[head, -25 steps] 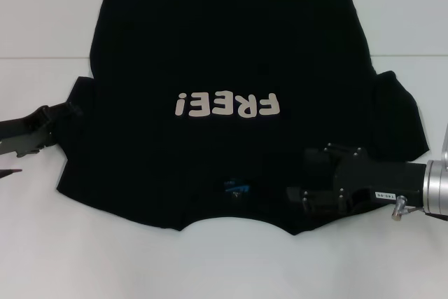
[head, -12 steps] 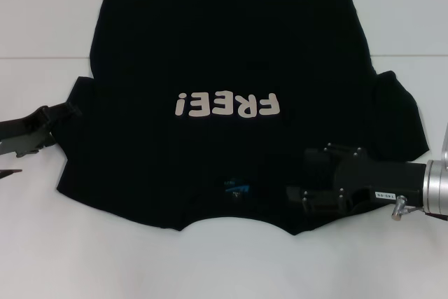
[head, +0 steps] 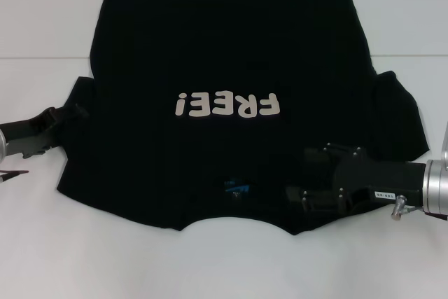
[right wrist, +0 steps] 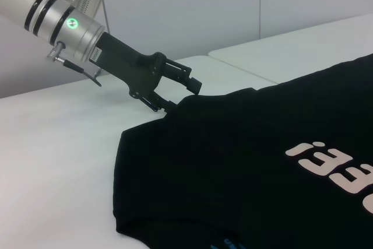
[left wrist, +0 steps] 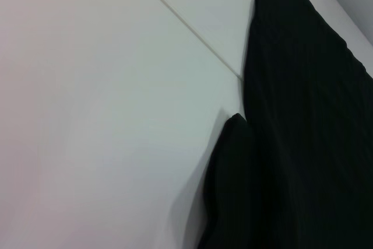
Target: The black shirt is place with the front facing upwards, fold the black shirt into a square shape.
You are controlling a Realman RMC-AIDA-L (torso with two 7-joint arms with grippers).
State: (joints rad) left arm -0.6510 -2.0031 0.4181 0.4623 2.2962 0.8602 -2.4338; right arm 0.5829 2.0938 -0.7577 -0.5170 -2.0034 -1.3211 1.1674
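1. Black cloth fills most of the head view: the black shirt lies spread flat, front up, on the white table, collar end toward the robot and hem end running off the far edge of the view.
2. Off-white "FREE!" lettering sits across the middle of the chest, reading upside down from the head camera; in the right wrist view part of the same lettering shows on the flat cloth.
3. Near the collar a small blue neck label shows against the black.
4. At the shirt's left sleeve, the left gripper reaches in low from the table's left side. In the right wrist view this left gripper has one finger lying over the sleeve's edge and the other below it, so the jaws bracket the cloth; they are open, not pressed tight on it.
5. From the left wrist view only the sleeve's folded edge and the shirt's side against the white table are visible.
6. Over the shoulder area on the right, beside the neck label, the right gripper hovers above the black cloth. Its dark fingers blend with the shirt, so I cannot tell how they are set.
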